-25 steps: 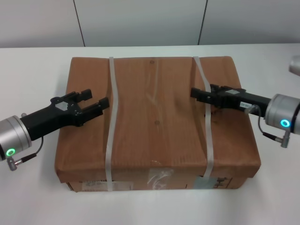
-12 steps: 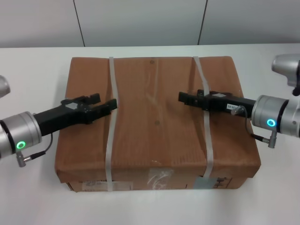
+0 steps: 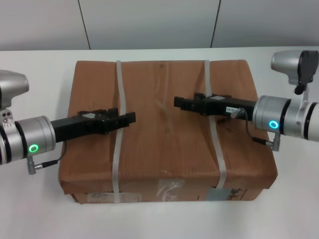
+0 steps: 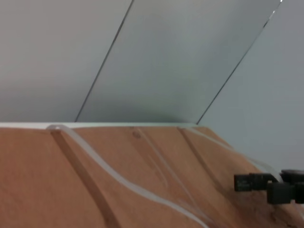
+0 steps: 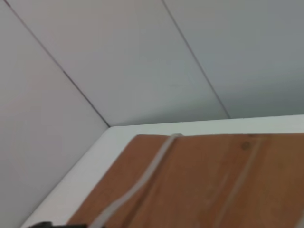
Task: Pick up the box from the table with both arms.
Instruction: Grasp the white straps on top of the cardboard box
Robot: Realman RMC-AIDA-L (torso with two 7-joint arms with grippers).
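The box lies flat on the white table, broad and brown, bound by two whitish straps running from its far edge to its near one. Labels and clear tape show on its front side.

The left gripper reaches in from the box's left side, and its jaws lie over the top face, right at the left strap. The strap passes just under or behind the jaw tips; it is not caught between them. The jaws stand apart, yet how far cannot be told from this angle.

The right gripper reaches in from the opposite side, its black body crossing the right strap, so the jaw tips lie past that strap, toward the middle of the box top. They are parted too, but how widely likewise cannot be told, as they are seen edge-on.

The two sets of jaws point toward each other with the central stretch of cardboard between them, the right pair sitting a little nearer the box's far edge than the left.

In the left wrist view the box top fills the lower part, and the right gripper's dark tip shows farther off above the cardboard.
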